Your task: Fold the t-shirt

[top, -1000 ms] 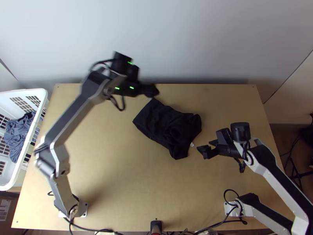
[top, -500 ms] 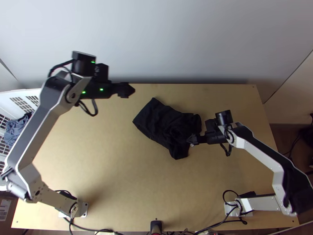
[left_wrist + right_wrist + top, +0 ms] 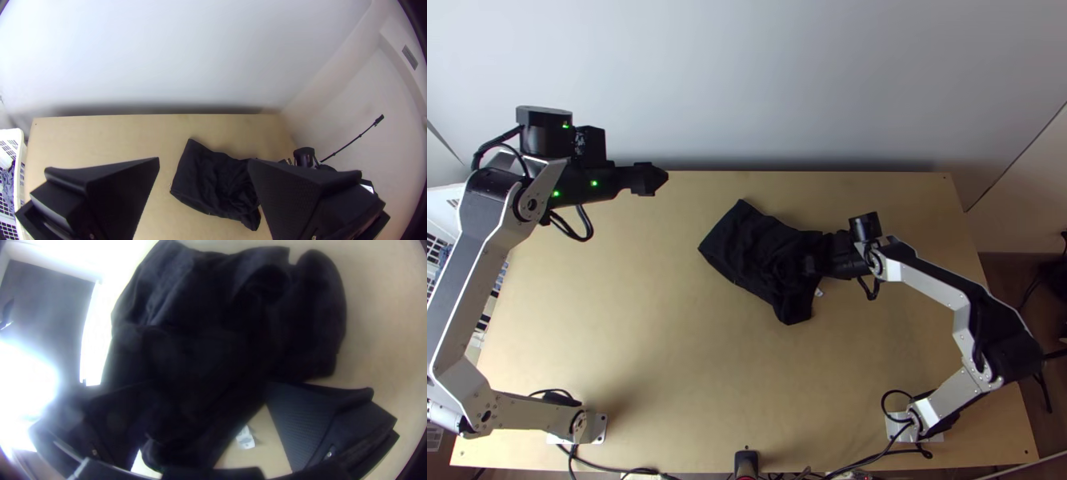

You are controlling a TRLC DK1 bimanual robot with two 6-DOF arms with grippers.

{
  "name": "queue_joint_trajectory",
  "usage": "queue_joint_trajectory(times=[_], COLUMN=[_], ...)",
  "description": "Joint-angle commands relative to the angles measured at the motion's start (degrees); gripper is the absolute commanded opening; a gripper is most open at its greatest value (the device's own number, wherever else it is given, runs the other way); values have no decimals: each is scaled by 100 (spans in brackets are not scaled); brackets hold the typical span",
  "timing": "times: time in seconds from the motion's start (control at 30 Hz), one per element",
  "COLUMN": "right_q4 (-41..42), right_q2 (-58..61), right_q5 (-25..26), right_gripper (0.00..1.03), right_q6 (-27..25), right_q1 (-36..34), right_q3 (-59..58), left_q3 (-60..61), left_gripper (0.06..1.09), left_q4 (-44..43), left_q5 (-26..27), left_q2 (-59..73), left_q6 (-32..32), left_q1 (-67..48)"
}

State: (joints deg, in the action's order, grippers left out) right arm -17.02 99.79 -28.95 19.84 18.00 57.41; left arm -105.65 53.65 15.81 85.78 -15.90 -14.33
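Observation:
The black t-shirt lies bunched and partly folded on the table, its left part flatter and its right part crumpled. My left gripper is above the table's far edge, left of the shirt. In the left wrist view, my left gripper stands open with no cloth between its fingers. At the shirt's crumpled right side is my right gripper. The right wrist view has my right gripper open over the dark cloth, with a small white tag between its fingers' outlines.
A white basket with blue-grey cloth stands beyond the table's left edge. The wooden table is bare left of and in front of the shirt. A wall rises behind the far edge.
My left gripper has moved left, away from the shirt. The right gripper has come in from the right to the shirt's crumpled side. The shirt has hardly changed.

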Motion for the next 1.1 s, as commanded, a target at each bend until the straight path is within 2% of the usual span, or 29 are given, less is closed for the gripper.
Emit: queue_joint_trajectory(times=[0.0, 0.33, 0.37, 0.43, 0.47, 0.67, 0.7, 0.8, 1.07], right_q4=[287, 304, 295, 137, 32, -65, -65, 14, 14], right_q2=[621, 1412, 1509, 1658, 1684, 1649, 1632, 1588, 1122], right_q5=[39, 522, 531, 575, 627, 979, 1023, 1243, 1383], right_gripper=[99, 99, 96, 83, 73, 6, 3, 3, 3], right_q6=[495, 662, 644, 513, 398, -164, -270, -621, -1307], right_q1=[274, 890, 933, 1004, 1048, 1030, 942, 564, -868], right_q3=[605, 1449, 1581, 1862, 1967, 1783, 1730, 1545, 1361], left_q3=[325, 765, 870, 1011, 1072, 1178, 1195, 1327, 1679], left_gripper=[102, 102, 102, 102, 102, 102, 102, 102, 102], left_q4=[-12, -91, -153, -197, -250, -320, -320, -320, -320], left_q5=[-8, -8, 1, -8, -8, 1, 1, 18, 124], left_q2=[-228, -413, -439, -483, -509, -624, -632, -729, -1107], left_q6=[210, 518, 518, 535, 535, 615, 623, 658, 676], left_q1=[317, 782, 809, 817, 826, 984, 1064, 1231, 1424])
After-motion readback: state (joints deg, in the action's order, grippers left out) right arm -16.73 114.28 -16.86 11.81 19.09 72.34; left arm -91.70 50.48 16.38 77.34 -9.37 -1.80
